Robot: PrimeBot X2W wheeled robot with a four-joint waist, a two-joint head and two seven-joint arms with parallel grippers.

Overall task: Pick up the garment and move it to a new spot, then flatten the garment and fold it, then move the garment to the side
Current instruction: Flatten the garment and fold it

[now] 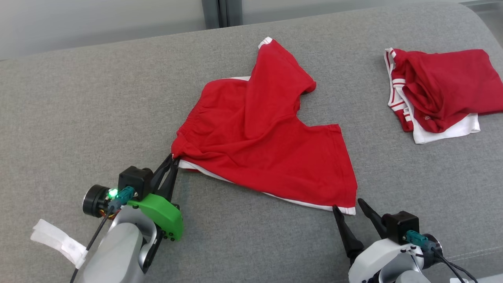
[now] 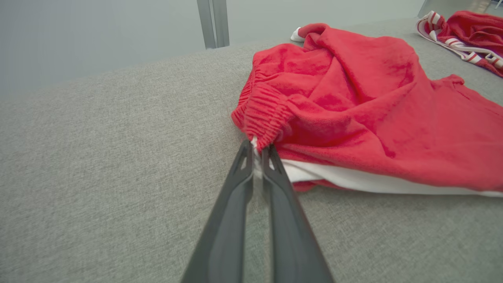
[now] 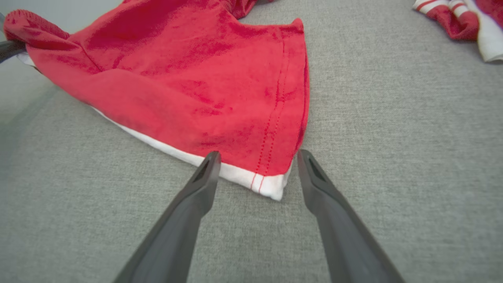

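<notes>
The head view looks forward and down from well above the garment (image 1: 267, 141), far enough back to take in all of it and the pile of clothes (image 1: 436, 94) to its right. The left wrist view sits low and close at the garment's waistband corner, facing across it. The right wrist view sits low and close at its near hem corner. All three views share the garment and part of the pile.

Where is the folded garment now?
The folded garment lies upper right in the head view, on the grey cushion, apart from the spread shorts at centre.
</notes>
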